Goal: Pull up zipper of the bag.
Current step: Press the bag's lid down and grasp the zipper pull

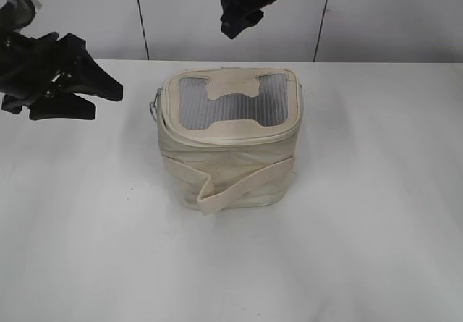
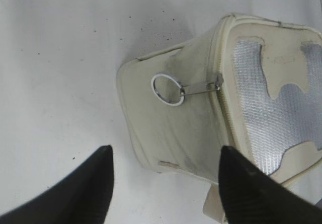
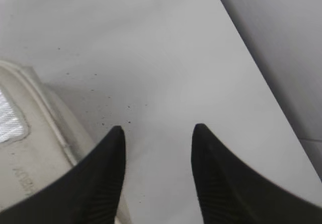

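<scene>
Both grippers, left gripper [image 2: 163,183] and right gripper [image 3: 157,176], stand apart and empty, so you'd pinch the silver pull ring [image 2: 167,89]; the soft bag [image 1: 228,141] likely buckles.

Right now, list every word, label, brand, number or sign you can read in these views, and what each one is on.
None can be read.
Bag: faint embossed marks near its lid rim in the right wrist view, too blurred to read.
Bone-shaped patch: plain, no print seen.
Table: no text or signs.
</scene>
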You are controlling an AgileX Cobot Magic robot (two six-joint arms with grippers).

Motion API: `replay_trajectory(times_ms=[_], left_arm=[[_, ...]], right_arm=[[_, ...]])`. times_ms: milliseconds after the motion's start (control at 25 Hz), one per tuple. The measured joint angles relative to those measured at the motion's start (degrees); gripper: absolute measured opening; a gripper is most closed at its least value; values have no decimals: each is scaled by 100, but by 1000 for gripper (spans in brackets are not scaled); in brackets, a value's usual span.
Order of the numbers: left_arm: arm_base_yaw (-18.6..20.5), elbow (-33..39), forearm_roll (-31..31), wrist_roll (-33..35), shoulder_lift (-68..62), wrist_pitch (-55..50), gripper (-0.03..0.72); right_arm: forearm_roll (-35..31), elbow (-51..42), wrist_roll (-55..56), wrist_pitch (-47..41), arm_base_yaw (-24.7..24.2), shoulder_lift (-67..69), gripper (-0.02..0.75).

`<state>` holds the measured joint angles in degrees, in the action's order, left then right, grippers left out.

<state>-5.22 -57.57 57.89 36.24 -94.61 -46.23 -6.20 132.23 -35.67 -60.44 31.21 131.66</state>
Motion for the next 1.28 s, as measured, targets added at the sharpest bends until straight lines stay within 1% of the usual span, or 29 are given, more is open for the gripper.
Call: replay_trajectory(times_ms=[120, 200, 240, 320, 720, 1000, 1280], left_arm=[[0, 0, 31, 2, 0, -70, 498], [0, 0, 51, 2, 0, -170, 498], [0, 0, 57, 2, 0, -243, 498], [0, 0, 57, 2, 0, -392, 498], [0, 0, 61, 2, 0, -609, 498], [0, 0, 61, 2, 0, -620, 498], [0, 0, 61, 2, 0, -626, 498]], right_arm=[[-514, 14, -299, -293, 5, 0, 444], [-770, 14, -405, -421, 5, 0, 529], [-846, 14, -437, -435, 5, 0, 557], [-937, 14, -533, -424, 5, 0, 582], [-1210, 325, -629, -493, 5, 247, 589], [-1253, 368, -636, -770, 5, 485, 589], [-1290, 368, -637, -762, 5, 713, 589]])
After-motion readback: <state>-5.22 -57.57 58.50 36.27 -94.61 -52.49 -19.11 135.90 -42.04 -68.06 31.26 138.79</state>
